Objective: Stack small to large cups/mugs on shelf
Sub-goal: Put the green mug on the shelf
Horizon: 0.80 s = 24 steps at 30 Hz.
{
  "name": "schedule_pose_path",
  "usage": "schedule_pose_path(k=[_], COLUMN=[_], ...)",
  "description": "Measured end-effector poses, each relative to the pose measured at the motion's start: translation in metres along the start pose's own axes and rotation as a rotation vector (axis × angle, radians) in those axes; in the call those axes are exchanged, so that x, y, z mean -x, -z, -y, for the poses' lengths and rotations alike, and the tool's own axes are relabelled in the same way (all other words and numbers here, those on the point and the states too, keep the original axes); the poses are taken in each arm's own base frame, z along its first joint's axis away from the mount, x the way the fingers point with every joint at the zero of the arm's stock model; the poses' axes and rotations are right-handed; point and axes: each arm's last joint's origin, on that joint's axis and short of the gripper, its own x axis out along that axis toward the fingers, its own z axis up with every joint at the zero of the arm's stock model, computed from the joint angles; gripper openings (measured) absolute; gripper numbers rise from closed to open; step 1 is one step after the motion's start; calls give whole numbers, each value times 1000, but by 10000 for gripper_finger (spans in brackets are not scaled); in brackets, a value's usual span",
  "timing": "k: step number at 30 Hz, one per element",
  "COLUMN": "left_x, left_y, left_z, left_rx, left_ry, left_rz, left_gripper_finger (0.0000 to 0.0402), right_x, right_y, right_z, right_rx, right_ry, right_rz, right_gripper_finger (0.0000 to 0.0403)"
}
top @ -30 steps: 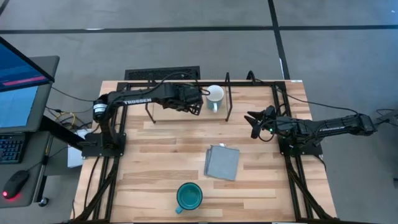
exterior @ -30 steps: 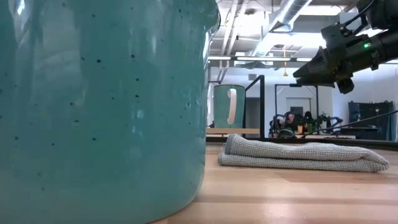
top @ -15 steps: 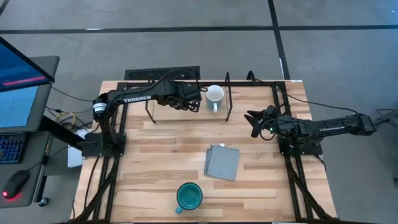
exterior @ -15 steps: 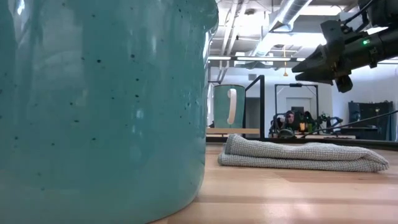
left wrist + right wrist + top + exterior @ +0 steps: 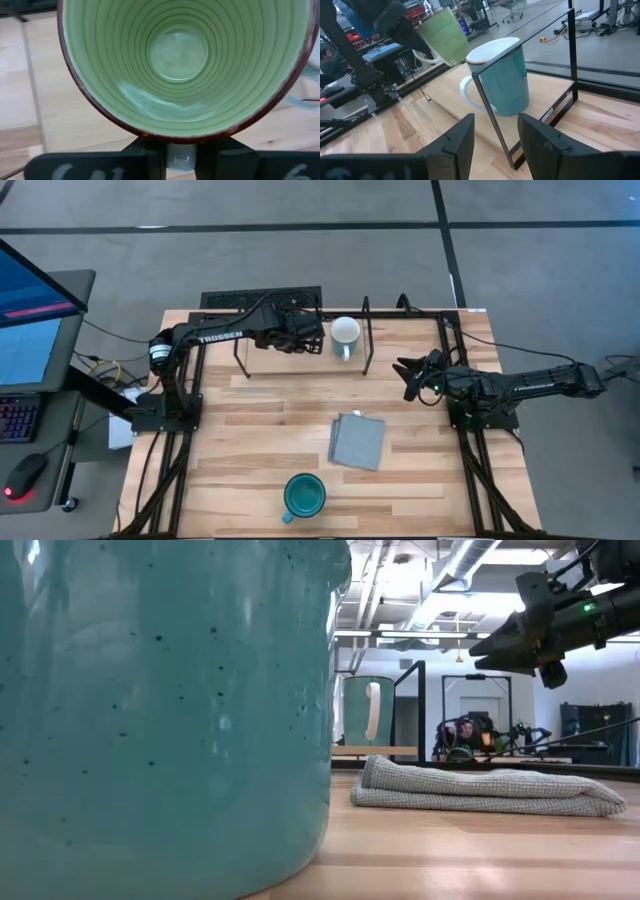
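The left gripper (image 5: 310, 340) has its fingers clamped on the light-green mug (image 5: 182, 65), held in the air just beside the white-rimmed mug (image 5: 345, 334) that stands on the shelf (image 5: 366, 330). The right gripper (image 5: 408, 375) hangs above the tabletop (image 5: 250, 420) with its fingers (image 5: 457, 142) apart, the shelf ahead of them. The teal-blue mug (image 5: 304, 495) stands well in front of both pairs of fingers by the near edge, seemingly clear of the grey cloth (image 5: 357, 440).
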Motion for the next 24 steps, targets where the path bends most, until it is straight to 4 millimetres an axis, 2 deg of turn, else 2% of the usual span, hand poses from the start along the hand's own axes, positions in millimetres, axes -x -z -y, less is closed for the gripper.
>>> schedule_pose_path(k=[6, 10, 15, 24], left_x=[1, -3, -24, -37], left_y=[1, 5, 19, 24], left_z=[1, 9, 24, 27], left_rx=[70, 92, 71, 97], left_ry=[3, 19, -6, -54], left_rz=[17, 38, 31, 22], left_gripper_finger=[42, 42, 42, 42], right_x=[0, 0, 0, 0], right_y=[0, 0, 0, 0], right_z=[0, 0, 0, 0], right_rx=[-63, -91, -87, -79], right_ry=[0, 0, 0, 1], right_rz=[0, 0, 2, 0], right_gripper_finger=[173, 173, 173, 173])
